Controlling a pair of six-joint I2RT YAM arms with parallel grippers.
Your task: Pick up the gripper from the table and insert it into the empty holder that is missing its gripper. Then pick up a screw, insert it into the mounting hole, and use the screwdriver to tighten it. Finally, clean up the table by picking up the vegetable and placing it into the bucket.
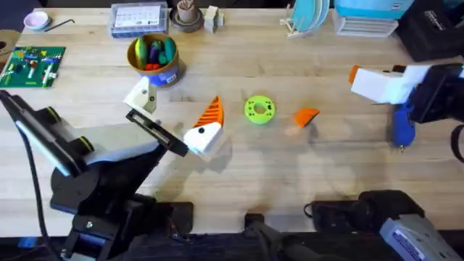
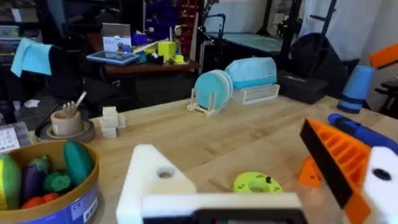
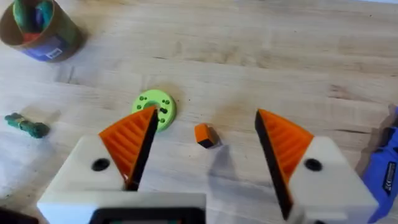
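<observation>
Right gripper (image 3: 205, 146) jaws wide apart, seemingly empty, above orange wedge (image 3: 206, 135).

Pale, matt wood-grain worktop (image 3: 261, 43) carries a small orange plastic wedge (image 3: 206, 135), ribbed on one face, and a bright green plastic disc with holes (image 3: 155, 107). The right tool (image 3: 205, 155) pairs smooth cream-white plastic finger blocks with ribbed orange pads (image 3: 283, 140).

Gripper (image 1: 307, 116) right of disc (image 1: 259, 109)
</observation>
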